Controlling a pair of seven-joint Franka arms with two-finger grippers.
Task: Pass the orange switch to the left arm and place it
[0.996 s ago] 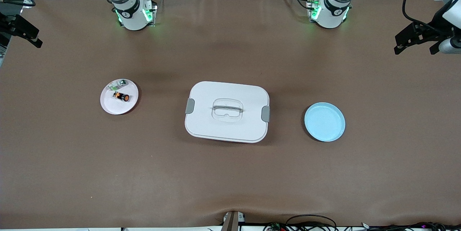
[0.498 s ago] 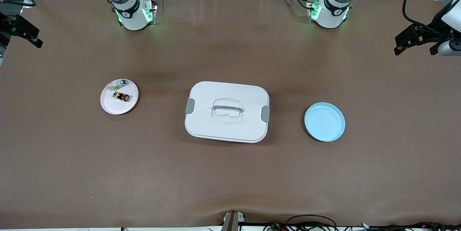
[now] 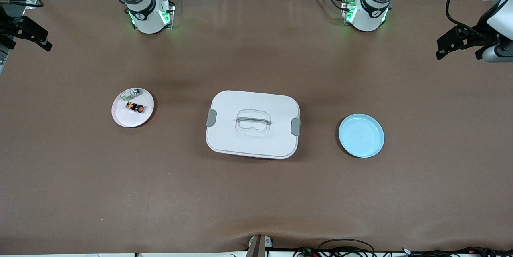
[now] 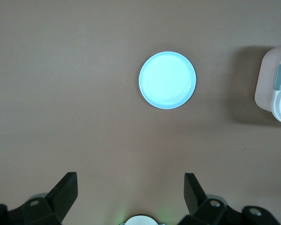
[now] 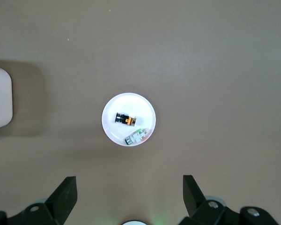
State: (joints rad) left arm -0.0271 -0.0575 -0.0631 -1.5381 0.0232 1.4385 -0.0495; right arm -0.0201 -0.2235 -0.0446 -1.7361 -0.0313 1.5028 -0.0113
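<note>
Orange switch point(image 3: 136, 108) lies on pink plate point(image 3: 120, 118) at the right arm's end, box point(image 3: 252, 100) blocking mid-table, so right gripper point(image 5: 129, 192) and left gripper point(image 4: 131, 190) hang high, jaws spread (nothing held).

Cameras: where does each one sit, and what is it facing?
Front: high across the table, facing both bases; shows box.
Left wrist: above blue plate, open left gripper showing.
Right wrist: above pink plate holding orange switch, open right gripper showing.
Shared: the box edge appears in both wrist views.
</note>
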